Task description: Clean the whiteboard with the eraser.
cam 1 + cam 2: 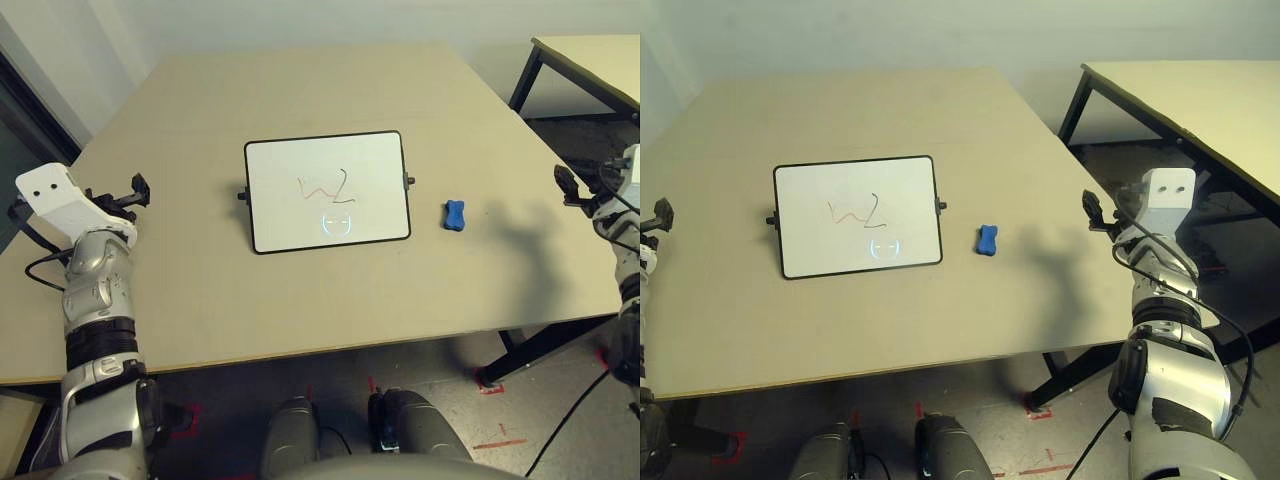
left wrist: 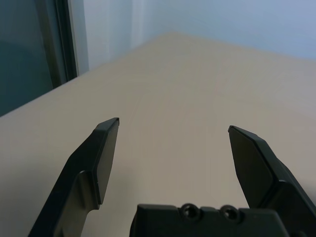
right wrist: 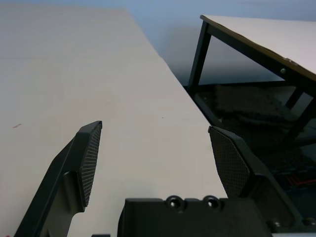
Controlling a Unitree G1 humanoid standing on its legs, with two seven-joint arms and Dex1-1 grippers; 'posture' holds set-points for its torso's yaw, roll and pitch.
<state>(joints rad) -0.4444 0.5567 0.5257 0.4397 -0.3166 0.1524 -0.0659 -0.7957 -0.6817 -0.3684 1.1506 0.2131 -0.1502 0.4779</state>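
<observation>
The whiteboard (image 1: 328, 190) stands at the table's middle, black-framed, with a thin reddish scribble (image 1: 325, 187) on it. Just right of it rests the small blue eraser (image 1: 455, 215), untouched. My left gripper (image 1: 137, 192) hovers over the table's left edge, far from the board; the left wrist view shows it (image 2: 173, 129) open and empty. My right gripper (image 1: 1092, 212) hangs at the table's right edge, well to the right of the eraser, and in the right wrist view it (image 3: 155, 131) stands open with nothing between its fingers.
A second table (image 1: 1200, 95) with black legs stands off to the right, across a gap of floor. The beige tabletop (image 1: 300, 90) stretches bare behind the whiteboard. Red tape marks (image 1: 490, 385) dot the floor below.
</observation>
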